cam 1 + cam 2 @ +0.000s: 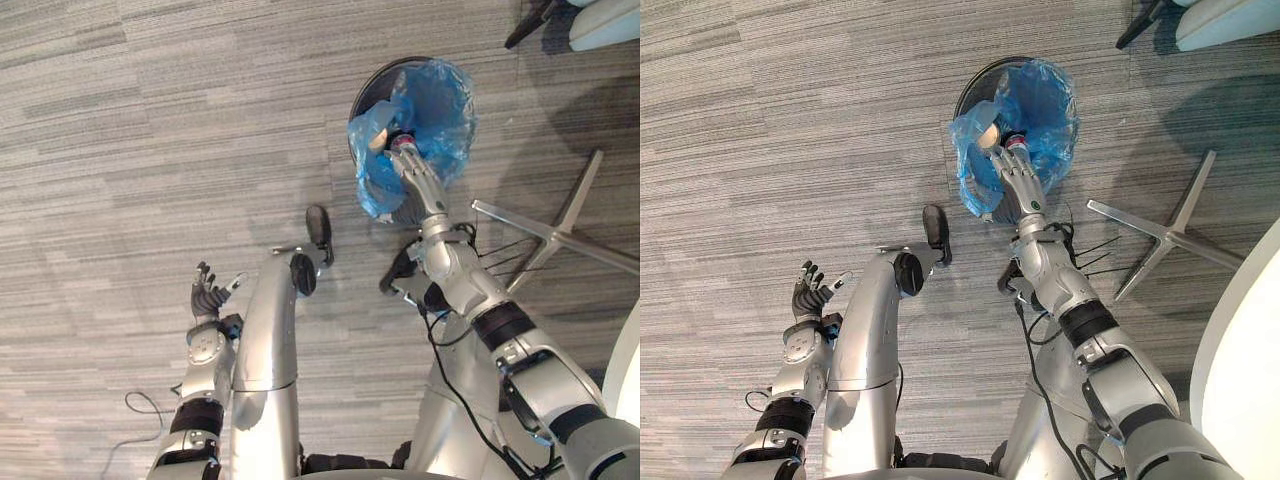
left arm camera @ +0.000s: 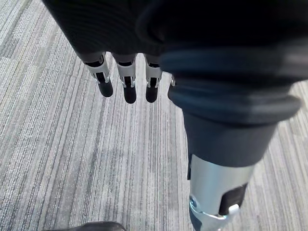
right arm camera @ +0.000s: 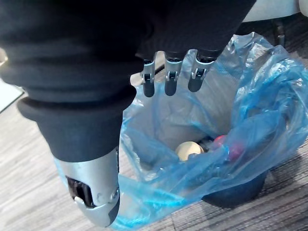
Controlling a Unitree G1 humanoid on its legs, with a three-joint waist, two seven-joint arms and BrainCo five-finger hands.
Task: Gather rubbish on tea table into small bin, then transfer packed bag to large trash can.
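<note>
Two hands show in the eye views. The right hand reaches from the lower right over the small dark round bin, lined with a crinkled blue plastic bag, at upper centre-right. Its fingers hang straight, released, grasping nothing. Inside the bag lie a cream paper cup and a red piece. The left hand, at lower left, spreads empty fingers above the grey striped carpet.
</note>
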